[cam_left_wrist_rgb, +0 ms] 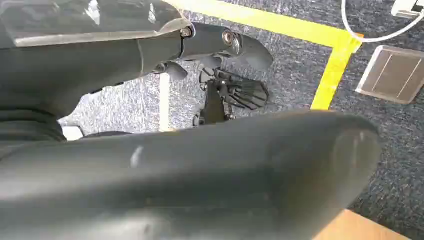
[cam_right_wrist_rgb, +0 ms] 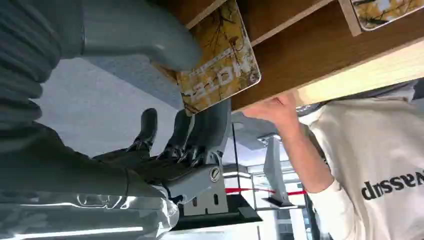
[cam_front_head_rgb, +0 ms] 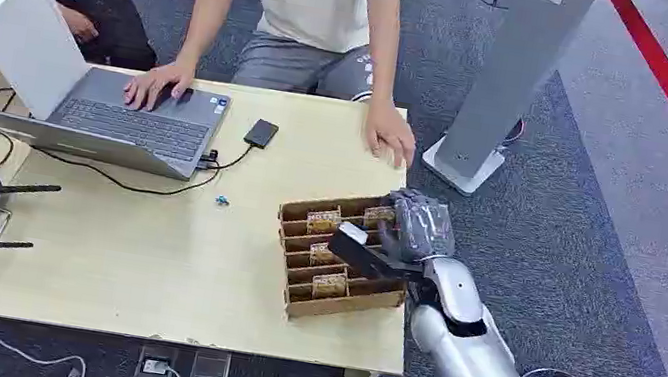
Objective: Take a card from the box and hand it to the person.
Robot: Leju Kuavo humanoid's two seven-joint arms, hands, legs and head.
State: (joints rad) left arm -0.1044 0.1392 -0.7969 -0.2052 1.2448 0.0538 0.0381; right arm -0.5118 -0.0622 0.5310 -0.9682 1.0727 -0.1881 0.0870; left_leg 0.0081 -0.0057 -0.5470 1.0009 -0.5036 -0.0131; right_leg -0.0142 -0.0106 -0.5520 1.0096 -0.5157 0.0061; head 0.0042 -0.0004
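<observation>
From my head view, my right hand (cam_front_head_rgb: pixel 413 229) hovers over the far right corner of the box (cam_front_head_rgb: pixel 341 255), a brown slotted tray lying near the right edge of the table (cam_front_head_rgb: pixel 148 250); cards stand in its slots, and my fingers hang just above the back rows. A person (cam_front_head_rgb: pixel 304 2) in a white shirt sits across the table, one hand (cam_front_head_rgb: pixel 390 135) resting on its edge, near my own. At my right wrist, the card (cam_right_wrist_rgb: pixel 220 70), yellow-brown with pale lettering, is pinched between my thick thumb (cam_right_wrist_rgb: pixel 145 37) and my darker fingers (cam_right_wrist_rgb: pixel 200 135), its far corner against the box's wooden wall. My left wrist looks down at grey carpet and yellow floor tape (cam_left_wrist_rgb: pixel 320 45); my left hand is open.
</observation>
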